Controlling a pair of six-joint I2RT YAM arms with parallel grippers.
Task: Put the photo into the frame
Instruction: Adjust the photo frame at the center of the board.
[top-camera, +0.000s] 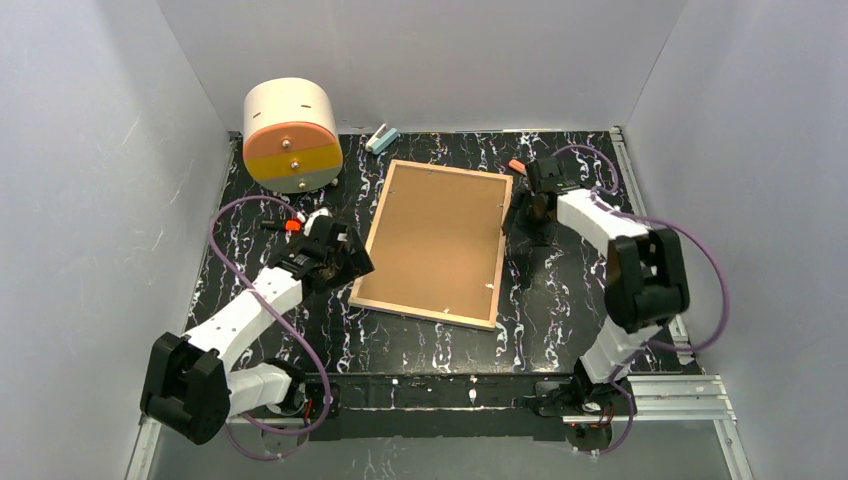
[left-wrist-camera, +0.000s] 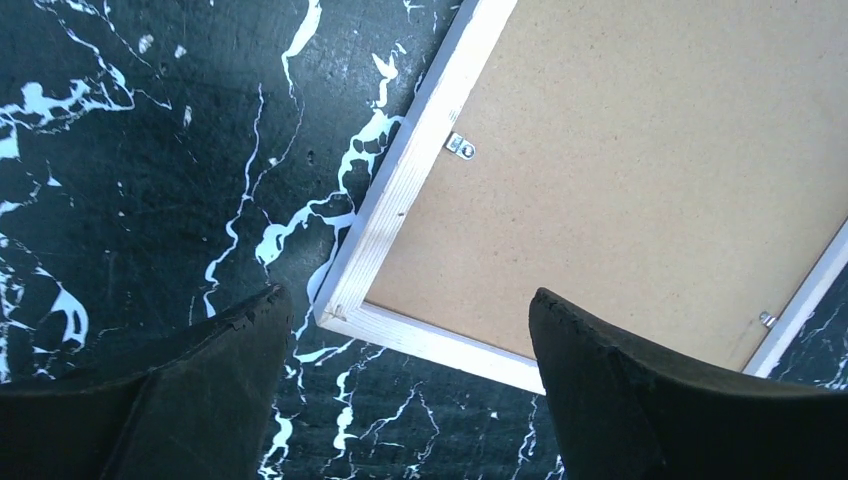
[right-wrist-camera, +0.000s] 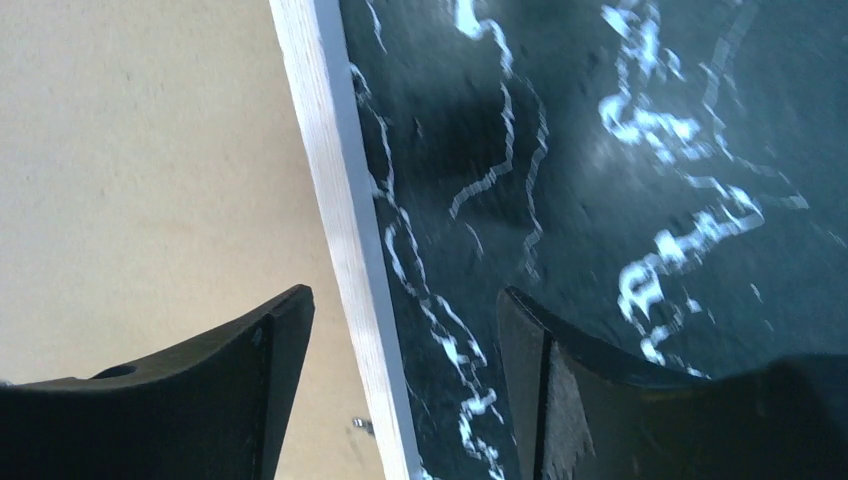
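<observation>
Matte black, tapered fingers (left-wrist-camera: 225, 380) of the left gripper (left-wrist-camera: 405, 308) are spread wide and empty over the near left corner of the frame (top-camera: 372, 232). The right gripper (right-wrist-camera: 400, 310) is spread astride the frame's right rim, gripping nothing. The flat rectangular frame lies back-up mid-table, with a pale raw-wood rim and grainy brown backing board (left-wrist-camera: 620, 150), on the black, white-veined tabletop (top-camera: 560, 300).

Shut in on three sides by plain pale walls (top-camera: 430, 60), matte and bare. Floored with a black surface (top-camera: 560, 300) veined in white like marble, edged at the right with aluminium rail (top-camera: 690, 398). Lit evenly, with only soft shadows.
</observation>
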